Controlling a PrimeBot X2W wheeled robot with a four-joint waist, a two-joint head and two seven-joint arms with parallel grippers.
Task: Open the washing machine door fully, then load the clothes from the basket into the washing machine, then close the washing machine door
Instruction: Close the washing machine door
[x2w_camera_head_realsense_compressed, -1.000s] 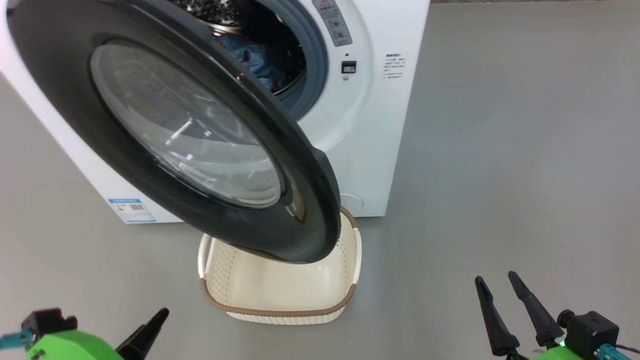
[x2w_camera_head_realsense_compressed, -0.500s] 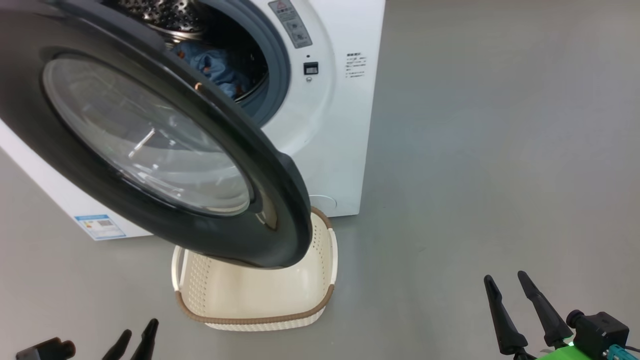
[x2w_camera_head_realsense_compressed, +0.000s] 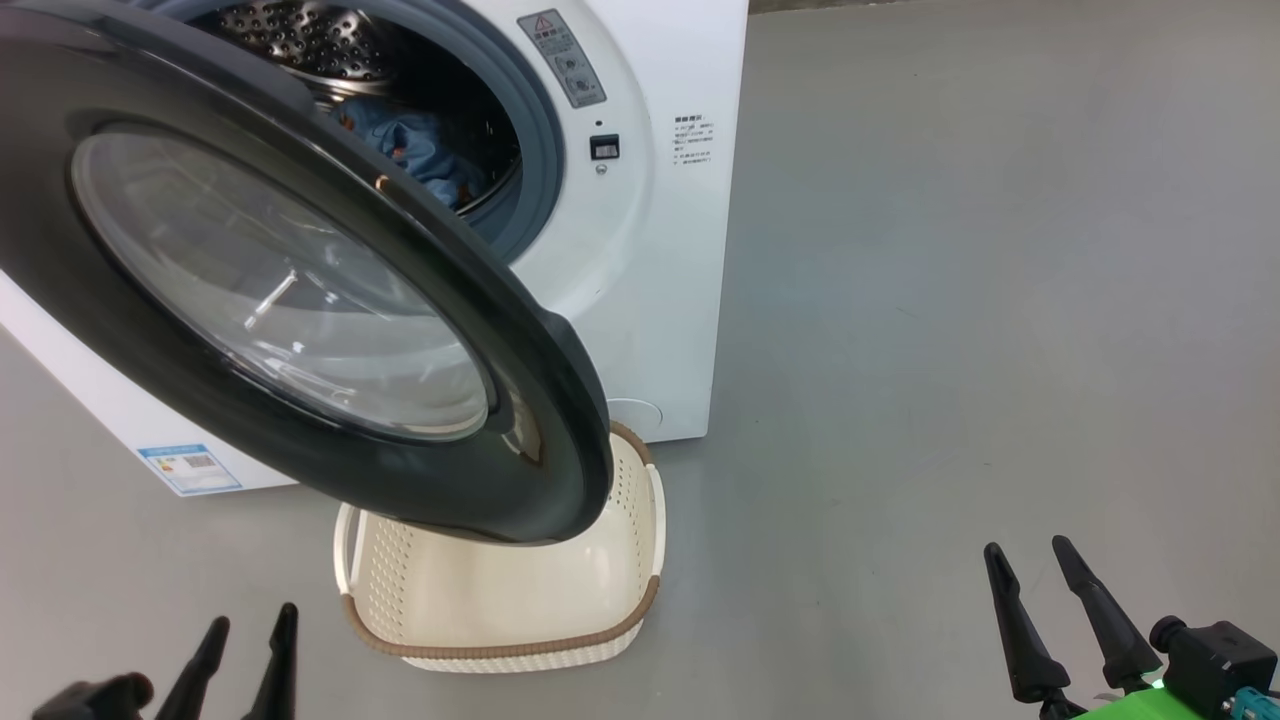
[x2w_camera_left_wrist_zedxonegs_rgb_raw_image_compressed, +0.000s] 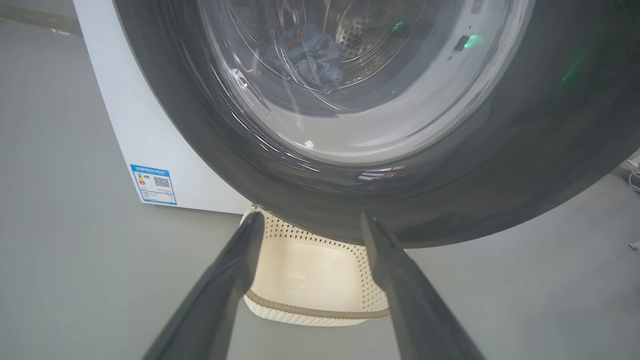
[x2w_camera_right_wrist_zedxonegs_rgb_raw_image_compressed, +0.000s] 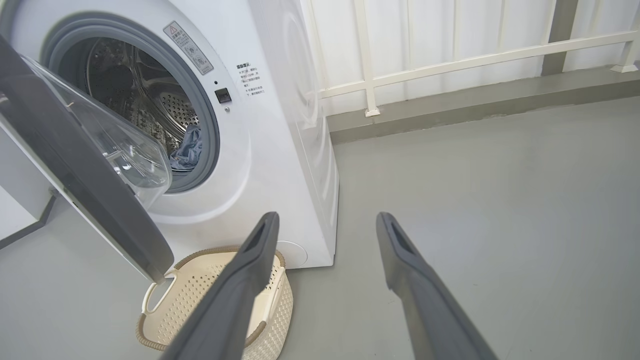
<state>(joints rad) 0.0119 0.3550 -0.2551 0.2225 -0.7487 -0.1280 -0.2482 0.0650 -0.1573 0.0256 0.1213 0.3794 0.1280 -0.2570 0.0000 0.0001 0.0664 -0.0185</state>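
Just beyond the released left hand (x2w_camera_left_wrist_zedxonegs_rgb_raw_image_compressed: 310, 217), the washing machine door (x2w_camera_left_wrist_zedxonegs_rgb_raw_image_compressed: 500, 175) could pinch the clothes (x2w_camera_head_realsense_compressed: 420, 160) lying forward when shut.

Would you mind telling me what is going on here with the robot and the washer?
The robot is doing a laundry load. The washing machine door stands open, swung out above the basket, which sits on the floor in front of the washing machine and looks empty. The light-blue clothes lie inside the machine. The left gripper and right gripper are both open, low and holding nothing. The door is not yet closed.
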